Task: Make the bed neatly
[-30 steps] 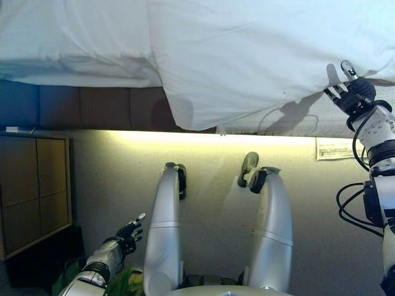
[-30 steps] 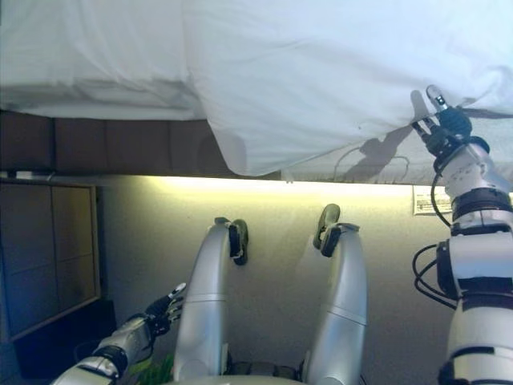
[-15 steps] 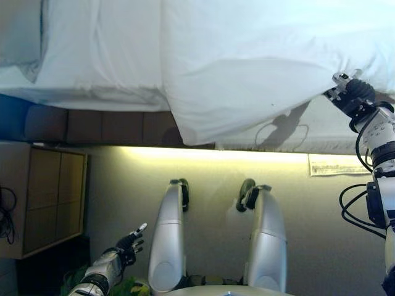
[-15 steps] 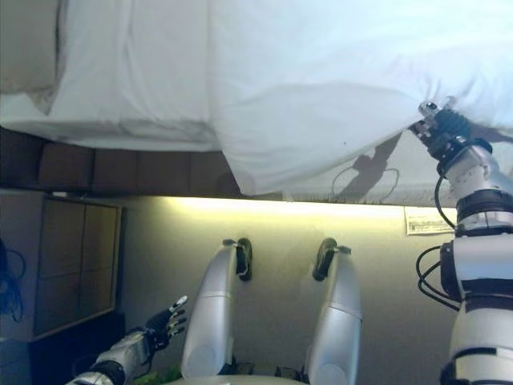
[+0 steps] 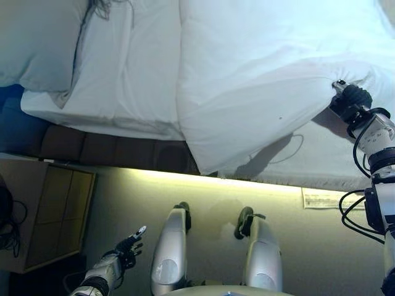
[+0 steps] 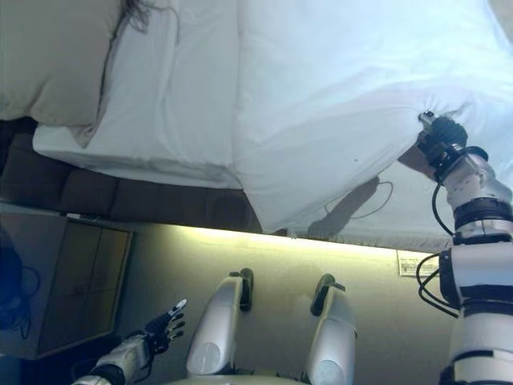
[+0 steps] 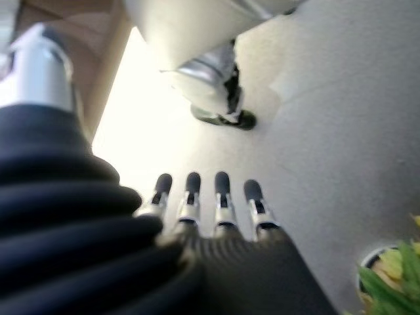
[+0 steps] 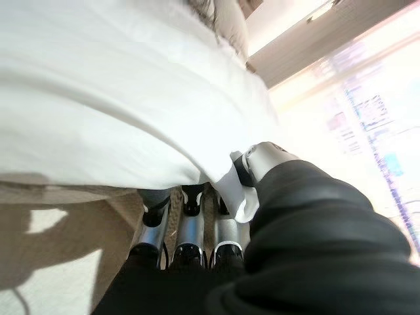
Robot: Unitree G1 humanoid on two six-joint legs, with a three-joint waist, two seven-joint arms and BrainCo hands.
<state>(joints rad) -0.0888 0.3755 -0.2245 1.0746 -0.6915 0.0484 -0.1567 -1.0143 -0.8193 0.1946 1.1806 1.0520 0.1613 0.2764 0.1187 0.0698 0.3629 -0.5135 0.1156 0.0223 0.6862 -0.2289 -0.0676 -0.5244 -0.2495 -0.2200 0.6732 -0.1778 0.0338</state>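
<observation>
A white duvet (image 5: 265, 80) lies over the bed, its near edge hanging down past the mattress side. My right hand (image 5: 349, 98) is at the right, its fingers and thumb pinched on the duvet's edge; the right wrist view shows the cloth (image 8: 131, 118) caught between thumb and fingers (image 8: 190, 230). A white sheet (image 5: 129, 74) covers the mattress at the left, and a grey pillow (image 5: 37, 43) lies at the far left. My left hand (image 5: 126, 243) hangs low by my side, open and empty, fingers (image 7: 203, 197) straight above the floor.
A wooden bedside cabinet (image 5: 43, 209) stands at the left by the bed. The brown padded bed base (image 5: 99, 148) runs under the mattress with a lit strip below it. A green plant (image 7: 394, 269) sits on the floor near the left hand.
The camera has tilted up, showing more of the bed and the pillow. My right hand's fingers have closed on the duvet edge and hold it lifted. The left hand has moved up.
</observation>
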